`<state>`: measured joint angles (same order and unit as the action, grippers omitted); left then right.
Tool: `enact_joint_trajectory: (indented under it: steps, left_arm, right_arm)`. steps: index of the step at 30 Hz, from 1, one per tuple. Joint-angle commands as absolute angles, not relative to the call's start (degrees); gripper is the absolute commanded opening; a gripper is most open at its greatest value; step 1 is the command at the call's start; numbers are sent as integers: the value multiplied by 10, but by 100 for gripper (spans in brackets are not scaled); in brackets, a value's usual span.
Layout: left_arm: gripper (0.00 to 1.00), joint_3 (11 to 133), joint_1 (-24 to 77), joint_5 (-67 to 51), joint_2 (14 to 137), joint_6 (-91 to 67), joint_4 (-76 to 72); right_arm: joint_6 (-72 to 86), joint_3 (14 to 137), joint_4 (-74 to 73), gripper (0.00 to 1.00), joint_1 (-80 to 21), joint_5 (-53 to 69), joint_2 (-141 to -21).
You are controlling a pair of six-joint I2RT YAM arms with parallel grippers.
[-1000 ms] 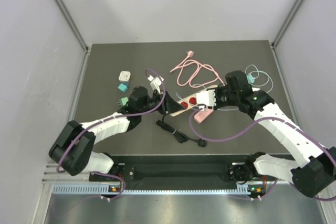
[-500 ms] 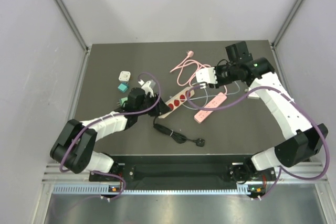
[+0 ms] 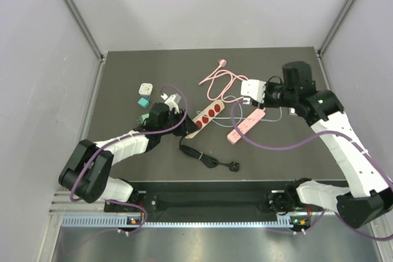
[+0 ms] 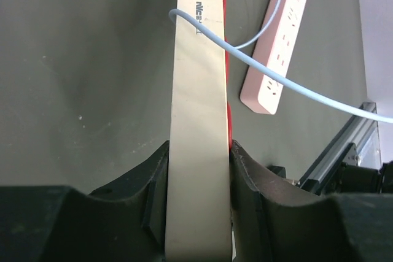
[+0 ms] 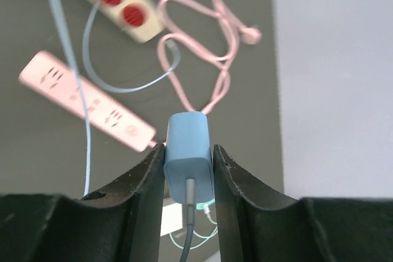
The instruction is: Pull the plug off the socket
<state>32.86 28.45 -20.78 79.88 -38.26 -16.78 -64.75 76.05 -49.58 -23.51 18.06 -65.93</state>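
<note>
Right tool [image 5: 188, 151] is closed tight on the blue plug [image 5: 189, 134], held off the table [image 3: 153, 65] toward the far right corner and well apart from the beige strip [image 3: 207, 115]. Plug looks free of its socket. Left tool [image 4: 198, 154] is clamped round one end of that strip, mid-table.

Risks, my reading: the plug's pale blue cord [image 4: 331, 98] trails across the beige strip and over the pink strip [image 3: 245, 125]. A wider sweep by the right arm could tauten it, drag the pink strip or snag the pink cable [image 3: 222, 81]. Plug is pinched by its sides only, so a tug on the cord could twist it out.

Count:
- Strips, two: beige (four red sockets showing) and pink.
- Plug in the tool, one.
- Loose cables, two: pink and black [image 3: 207, 159].
- Small adapters by the left edge, three: white [image 3: 145, 88], teal [image 3: 142, 101], green [image 3: 142, 118], the last partly hidden.
</note>
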Motion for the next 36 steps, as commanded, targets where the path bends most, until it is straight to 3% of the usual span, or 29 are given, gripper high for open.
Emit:
enact_joint_trajectory:
  steps: [1, 9, 15, 30, 36]
  left_arm:
    - [0, 324, 282, -255, 773, -370, -231]
    - [0, 315, 282, -290, 673, -337, -249]
    - [0, 313, 281, -347, 615, -302, -238]
    - [0, 275, 278, -218, 496, -287, -183]
    - [0, 274, 277, -182, 512, -302, -178]
  right_arm:
    - [-483, 845, -349, 0, -233, 135, -629]
    - [-340, 1086, -210, 0, -212, -27, -693]
    - [-338, 1097, -56, 0, -204, -191, -715]
    - [-327, 1133, -19, 0, -91, -185, -714]
    - [-326, 1050, -8, 0, -52, -171, -690]
